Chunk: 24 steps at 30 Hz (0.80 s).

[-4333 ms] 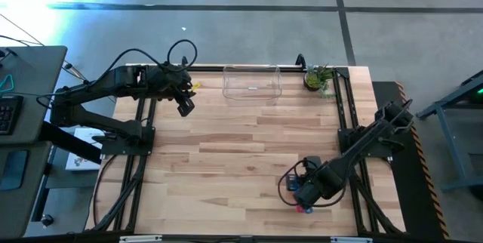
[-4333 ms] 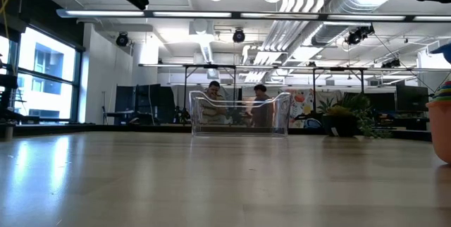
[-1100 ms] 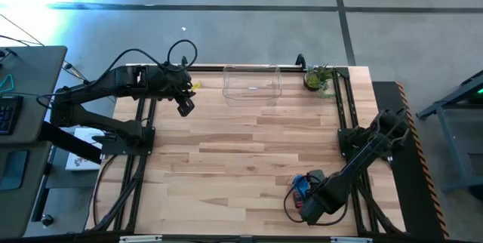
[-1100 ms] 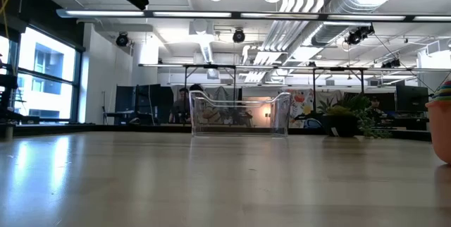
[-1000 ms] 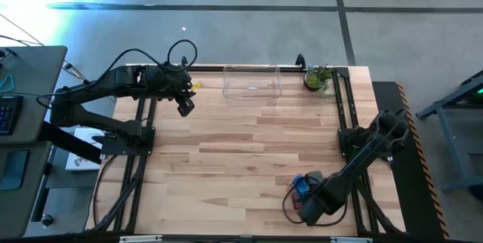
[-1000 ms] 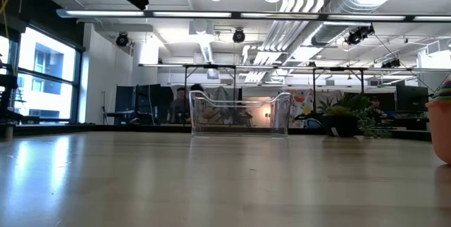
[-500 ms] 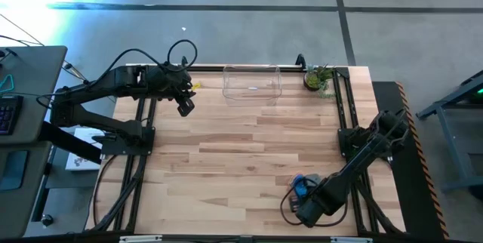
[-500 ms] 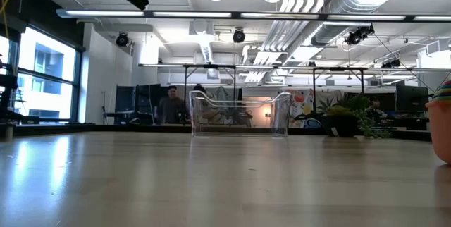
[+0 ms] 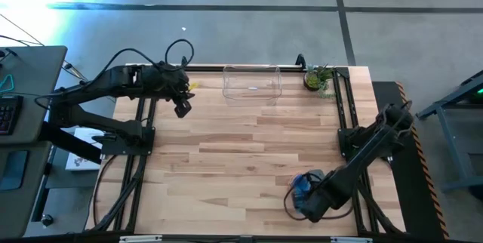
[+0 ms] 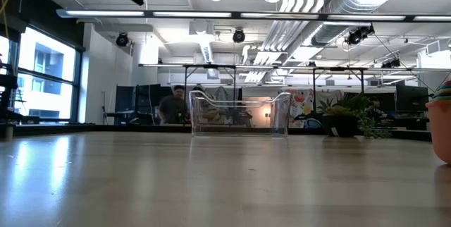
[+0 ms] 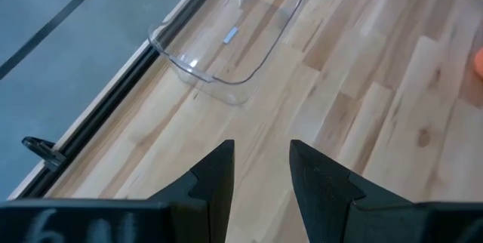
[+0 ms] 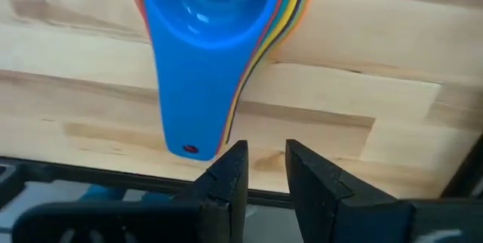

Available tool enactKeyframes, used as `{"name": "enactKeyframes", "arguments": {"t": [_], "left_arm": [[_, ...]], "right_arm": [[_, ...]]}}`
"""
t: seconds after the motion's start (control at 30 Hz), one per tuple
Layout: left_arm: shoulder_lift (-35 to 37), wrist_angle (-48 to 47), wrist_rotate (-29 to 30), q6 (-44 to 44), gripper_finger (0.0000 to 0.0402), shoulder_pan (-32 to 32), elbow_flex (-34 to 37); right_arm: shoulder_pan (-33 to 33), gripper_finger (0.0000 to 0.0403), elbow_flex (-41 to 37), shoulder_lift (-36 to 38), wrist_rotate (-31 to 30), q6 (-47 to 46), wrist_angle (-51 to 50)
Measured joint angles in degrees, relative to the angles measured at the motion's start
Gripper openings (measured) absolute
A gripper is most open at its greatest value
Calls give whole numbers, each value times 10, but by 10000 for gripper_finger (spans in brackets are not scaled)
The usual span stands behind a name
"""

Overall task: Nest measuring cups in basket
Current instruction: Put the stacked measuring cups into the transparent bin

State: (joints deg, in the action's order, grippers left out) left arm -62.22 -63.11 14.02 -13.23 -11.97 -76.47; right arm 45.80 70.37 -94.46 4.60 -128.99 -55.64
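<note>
We see the left claw [image 9: 182,109] hanging over the table's [image 9: 241,152] far left corner, fingers [image 11: 215,179] slightly apart, nothing between them. The basket [image 9: 252,82] sits empty at the far edge, middle, with a plant [image 9: 318,78] just right of it. A person [image 10: 171,106] stands in the room behind. The cups [image 9: 303,185], stacked with blue on top, lie on the table near the front right. The right claw [image 9: 311,201] sits just beside them on the near side, fingers [image 12: 228,175] a little apart, empty, the blue handle [image 12: 190,115] just ahead of the tips.
</note>
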Motion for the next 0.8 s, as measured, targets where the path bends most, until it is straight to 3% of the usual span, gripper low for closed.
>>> {"name": "enactKeyframes", "arguments": {"t": [0.3,0.47,0.63,0.8], "left_arm": [[63,0,-2,5,117,0,0],[98,4,-14,4,117,9,3],[170,68,-15,-8,117,46,73],[270,151,-16,-11,117,83,175]], "right_arm": [[-27,83,0,85,-16,-2,-83],[-42,83,0,125,-83,0,-90],[-61,83,0,149,-143,6,-94],[-83,83,0,157,-155,20,-94]]}}
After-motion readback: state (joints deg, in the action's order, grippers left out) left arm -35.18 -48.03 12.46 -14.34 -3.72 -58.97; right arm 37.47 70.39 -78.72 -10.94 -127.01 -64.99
